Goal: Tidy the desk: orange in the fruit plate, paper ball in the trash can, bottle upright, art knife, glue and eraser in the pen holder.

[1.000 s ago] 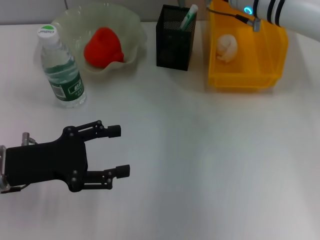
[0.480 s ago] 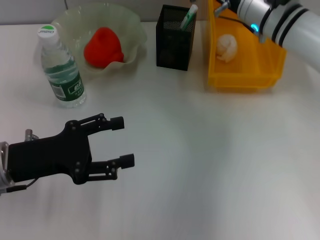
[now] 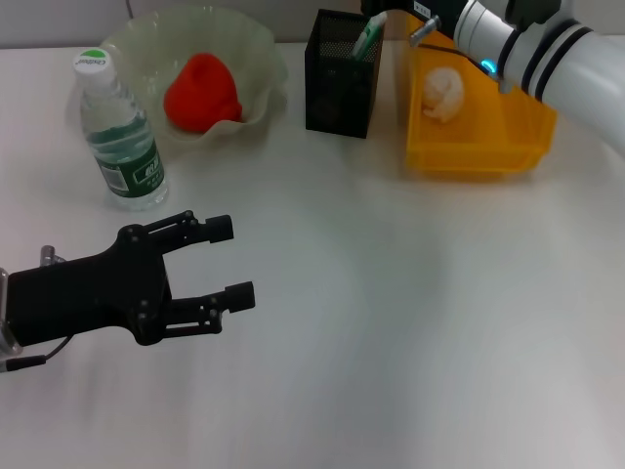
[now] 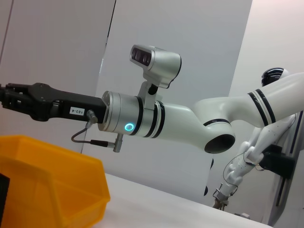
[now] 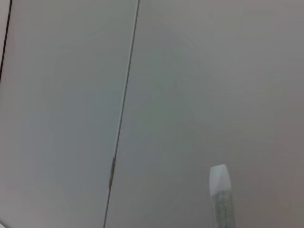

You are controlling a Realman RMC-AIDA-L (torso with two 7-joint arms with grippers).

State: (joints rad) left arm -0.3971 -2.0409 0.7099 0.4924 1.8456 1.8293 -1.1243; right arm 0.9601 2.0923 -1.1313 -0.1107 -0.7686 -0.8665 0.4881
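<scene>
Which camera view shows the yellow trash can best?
The head view: most of the trash can shows from above, with the paper ball inside. The left wrist view shows only part of it, from the side. The right wrist view shows none of it.

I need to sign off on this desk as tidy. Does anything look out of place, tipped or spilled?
Nothing stands out. The orange sits in the plate, the paper ball lies in the yellow bin, the bottle stands upright, and a green-and-white item pokes from the pen holder. No spill shows.
</scene>
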